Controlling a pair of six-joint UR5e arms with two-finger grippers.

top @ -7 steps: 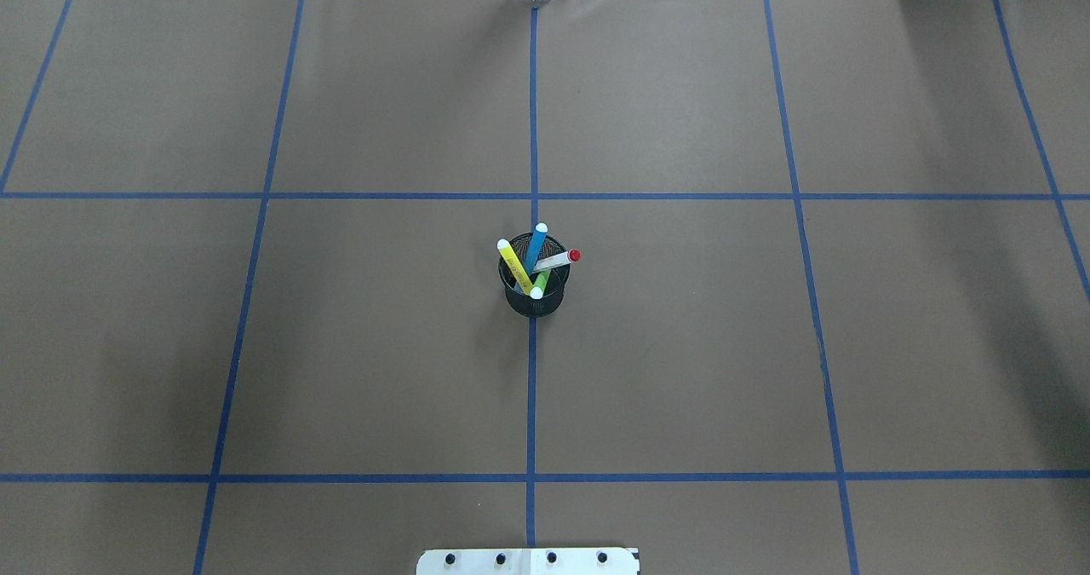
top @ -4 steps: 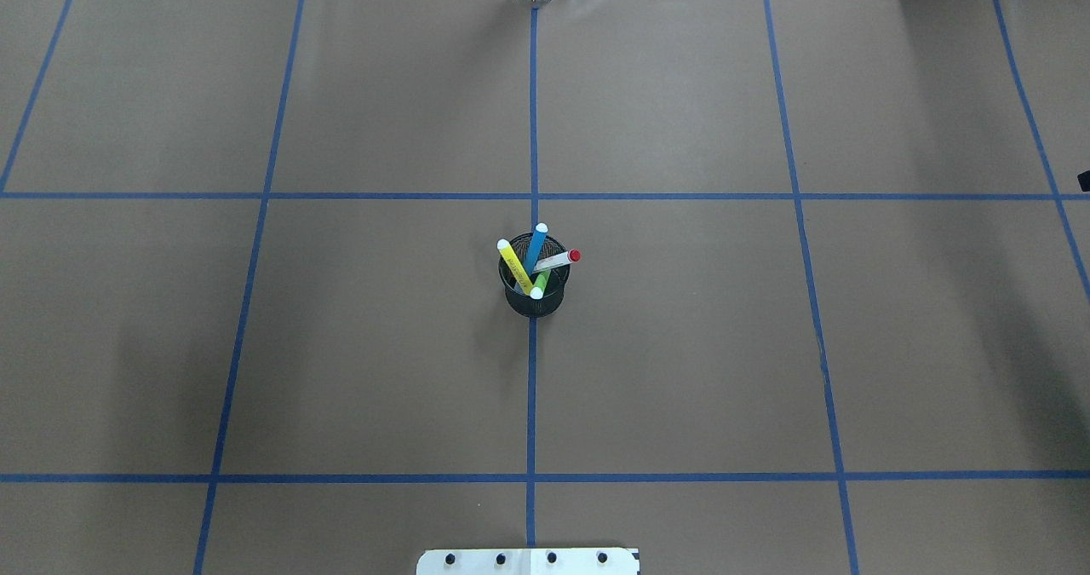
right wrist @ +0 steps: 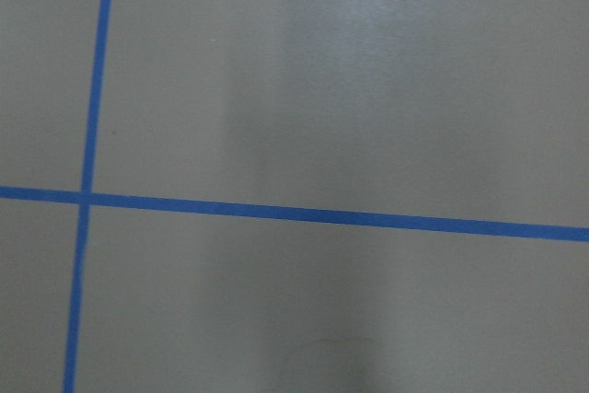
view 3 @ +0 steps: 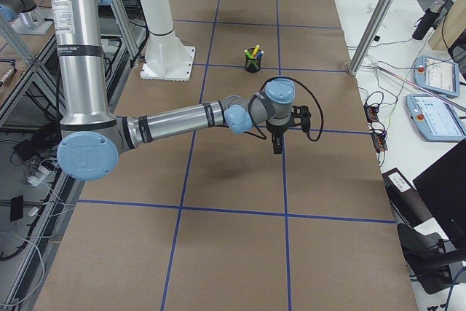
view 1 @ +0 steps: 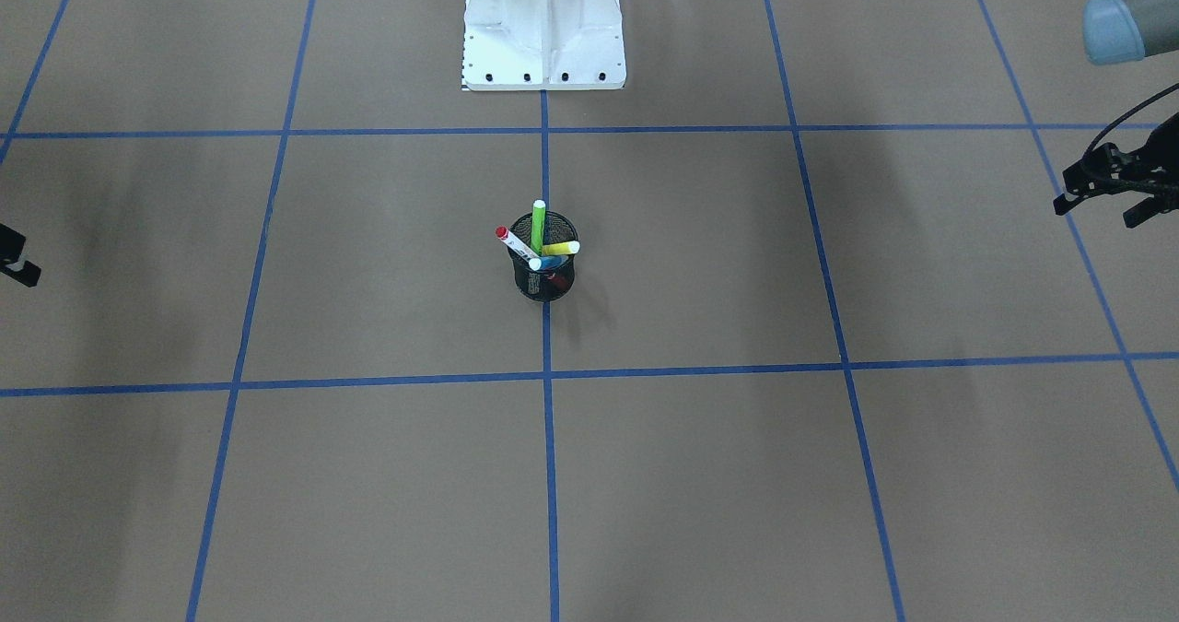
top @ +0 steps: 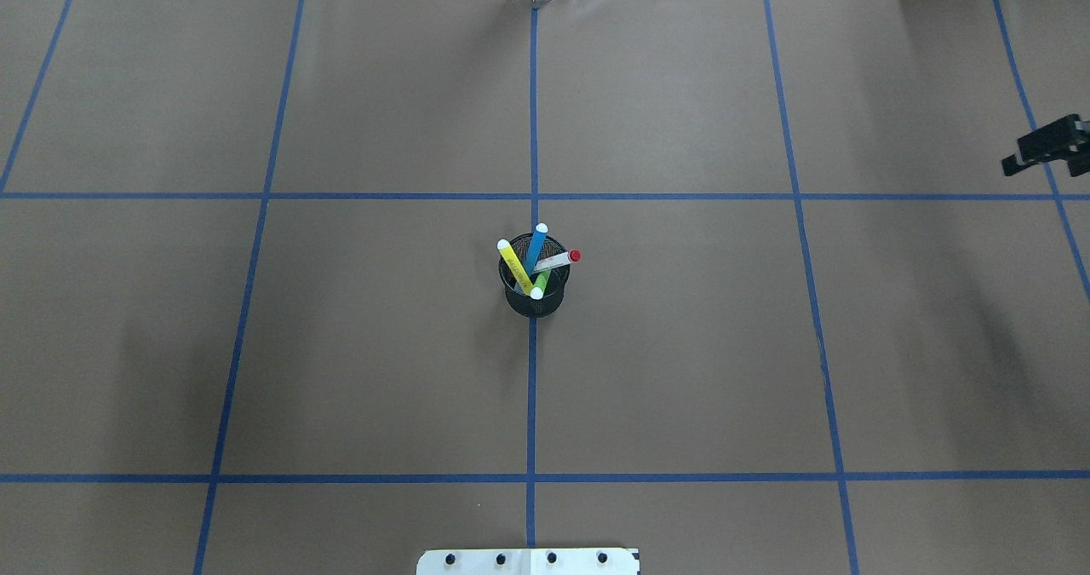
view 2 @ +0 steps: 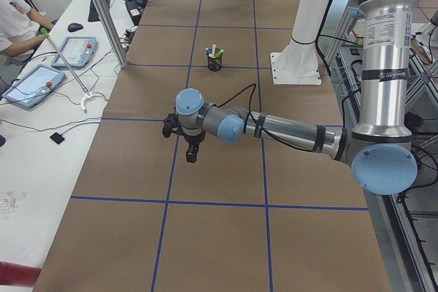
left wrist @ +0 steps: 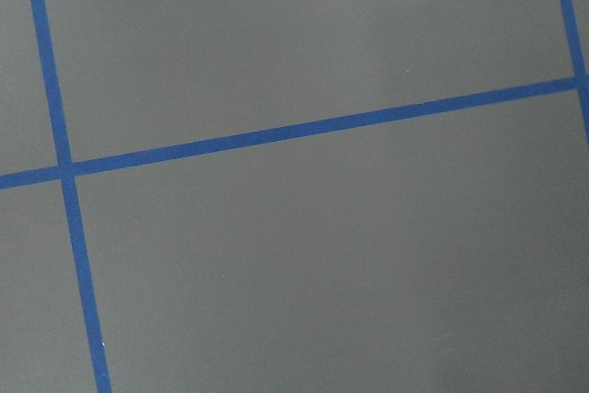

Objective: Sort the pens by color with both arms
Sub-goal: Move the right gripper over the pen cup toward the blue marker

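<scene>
Several pens stand in a black mesh cup (top: 534, 300) at the table's middle: a yellow one (top: 513, 266), a blue one (top: 536, 247), a lime green one (top: 540, 283) and a white one with a red end (top: 558, 260). The front view shows the same cup (view 1: 545, 283). My right gripper (top: 1046, 159) hovers at the overhead view's right edge, far from the cup, fingers apart and empty. My left gripper (view 1: 1099, 209) hangs over the table's other end, also open and empty. Both wrist views show only taped paper.
Brown paper with a blue tape grid covers the table. The white pedestal base (view 1: 543, 41) stands at the robot's side. Along the far side run a desk with tablets (view 2: 27, 83), a metal post (view 2: 102, 15) and a seated person.
My right gripper has come into the overhead view from the right edge and moved leftward. The cup and the pens have not moved.
</scene>
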